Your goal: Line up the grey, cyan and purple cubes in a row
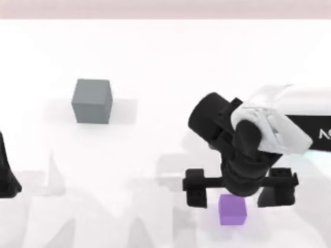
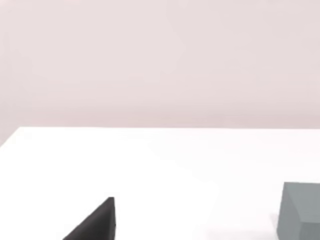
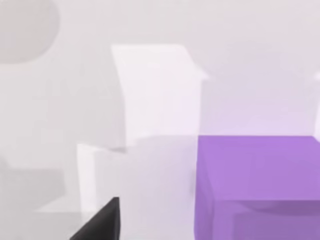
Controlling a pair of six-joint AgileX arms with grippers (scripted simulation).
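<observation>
No row is formed yet, I judge: the right gripper hovers wide open, empty, over the small matte purple cube near the counter's front, well apart from the large matte grey cube at back left, with no cyan cube visible and the left arm parked at the left edge.

White lettering runs off the top view's right edge on the dark casing of the right arm, above the table's right side; only a fragment resembling the start of a capital "A" shows, too cut off to read as a word. No other text, label, number or sign appears on the grey cube, the purple cube or the table.
</observation>
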